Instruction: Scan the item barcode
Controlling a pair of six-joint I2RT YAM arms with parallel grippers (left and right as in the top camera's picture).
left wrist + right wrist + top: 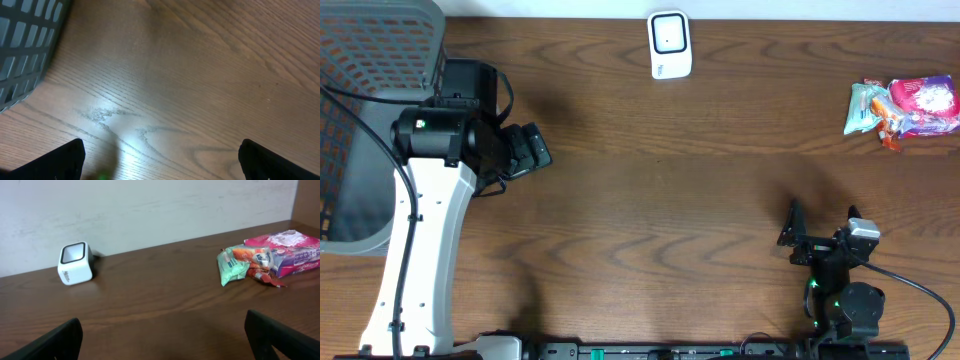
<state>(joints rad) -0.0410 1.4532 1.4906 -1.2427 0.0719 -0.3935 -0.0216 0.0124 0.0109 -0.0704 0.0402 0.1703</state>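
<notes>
Overhead I see the left gripper [532, 150] and right gripper [790, 228], jaws spread, a white boxy scanner [670, 44] at the brown wooden surface's [670, 200] far edge, colourful snack packets [905, 108] near its right edge.

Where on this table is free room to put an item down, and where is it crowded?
Widest bare patch: the middle of the table, between the scanner at the far edge, the left arm and the right arm. Also free: the far edge between scanner and packets. Crowded: the left end, by the basket, and the far right corner with the packets.
</notes>
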